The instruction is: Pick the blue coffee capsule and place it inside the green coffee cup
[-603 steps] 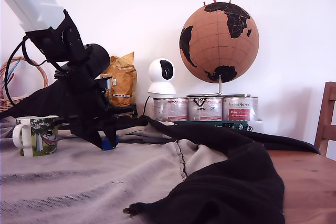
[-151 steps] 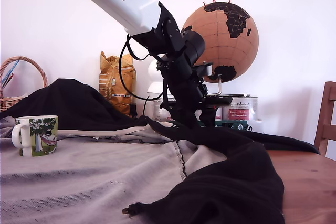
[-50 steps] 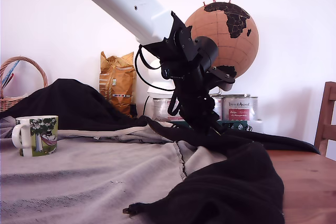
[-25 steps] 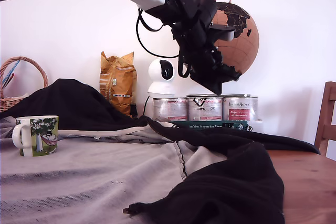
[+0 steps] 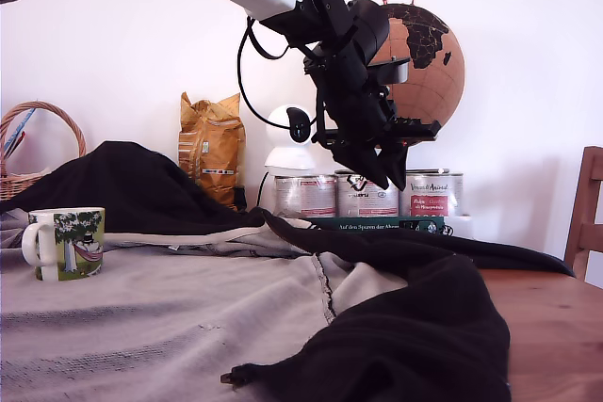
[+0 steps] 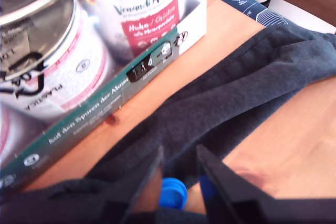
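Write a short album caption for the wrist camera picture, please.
Gripper hovers over the blue coffee capsule at the dark cloth, beside labelled tins.

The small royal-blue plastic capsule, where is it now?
In the wrist view the blue capsule lies below the gripper fingers, down at the dark cloth near the tins.

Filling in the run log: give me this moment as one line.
arm: raised before cork globe | jaws: open above small royal-blue plastic capsule | tree-printed white ceramic mug: on grey cloth, exterior view's left | placing: pending
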